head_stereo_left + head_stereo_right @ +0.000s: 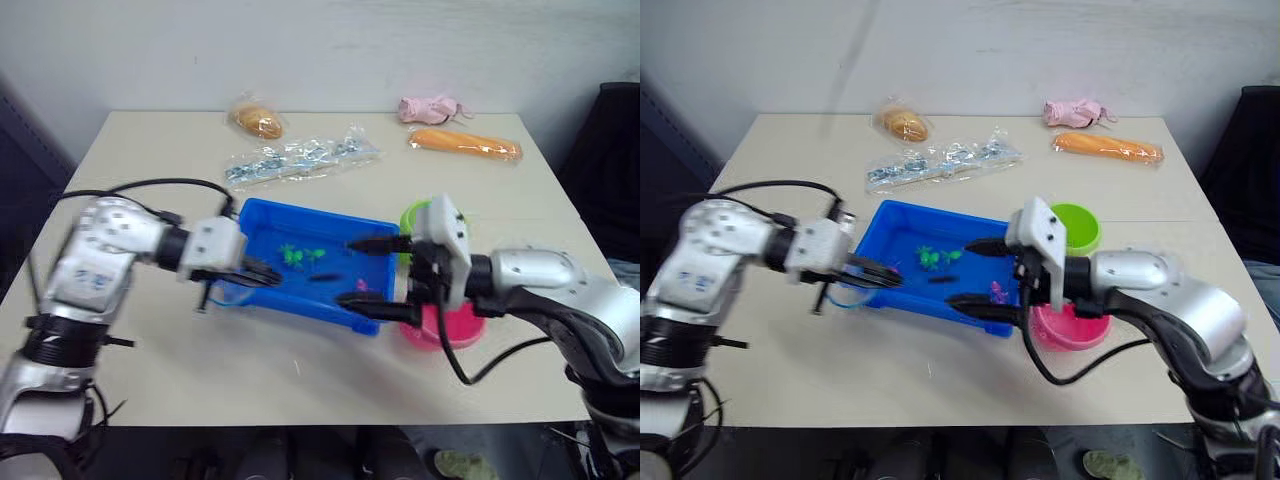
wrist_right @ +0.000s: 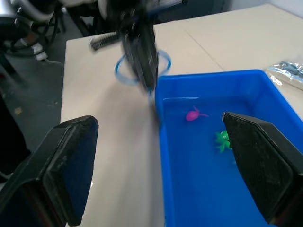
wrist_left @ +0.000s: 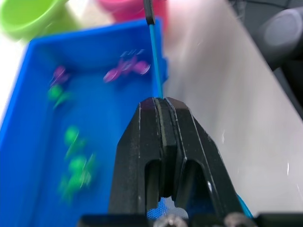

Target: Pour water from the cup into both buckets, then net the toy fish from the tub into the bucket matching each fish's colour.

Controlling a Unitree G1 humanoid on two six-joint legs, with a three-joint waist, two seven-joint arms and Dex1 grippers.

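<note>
Net [image 2: 142, 71] handle clamped in closed left gripper [image 3: 161, 101], hoop behind the jaws, outside the tub [image 1: 902, 222]. Right gripper [image 1: 975, 276] wide open, holding nothing, jaws straddling the tub's near corner; fish [image 1: 931, 257] ahead, pink bucket [image 1: 1072, 330] behind them.

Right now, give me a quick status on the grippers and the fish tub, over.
Left gripper shut on net handle, hoop outside the tub. Right gripper open over tub. Green and pink fish in the tub. Green bucket, pink bucket beside it.
</note>
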